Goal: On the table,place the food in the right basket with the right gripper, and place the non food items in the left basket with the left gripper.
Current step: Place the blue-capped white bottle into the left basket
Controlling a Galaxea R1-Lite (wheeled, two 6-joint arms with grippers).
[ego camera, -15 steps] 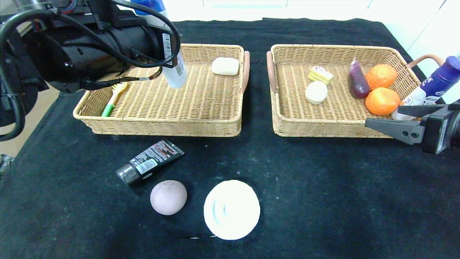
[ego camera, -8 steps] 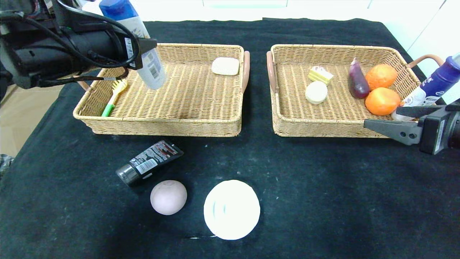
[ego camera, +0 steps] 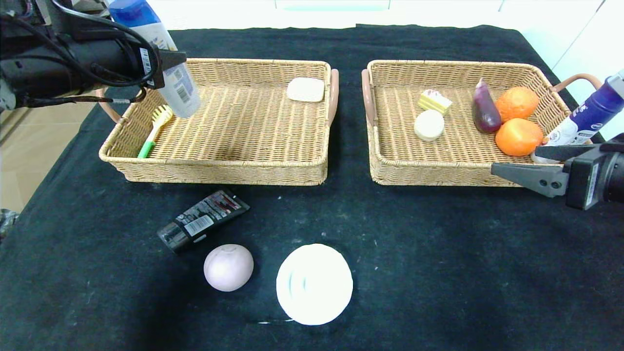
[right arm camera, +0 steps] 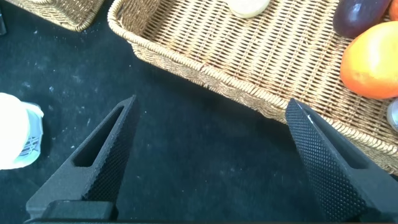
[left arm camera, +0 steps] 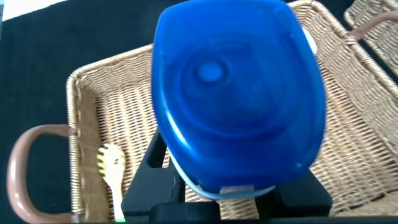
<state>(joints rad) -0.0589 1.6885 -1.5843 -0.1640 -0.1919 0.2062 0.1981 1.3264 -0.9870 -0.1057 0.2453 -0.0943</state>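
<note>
Fingers of the left gripper [ego camera: 170, 61] are clamped on the white bottle [ego camera: 163, 61], which is held tilted above the far left corner of the left basket [ego camera: 219, 170]. Fingers of the right gripper [ego camera: 524, 165] are spread wide just beside the right basket [ego camera: 438, 175], where the cake slice [ego camera: 434, 101] and cream bun [ego camera: 429, 125] are seen. On the table [ego camera: 438, 268], the black tube [ego camera: 202, 220], pink bun [ego camera: 228, 267] and white tub [ego camera: 314, 284] are found near the front.
</note>
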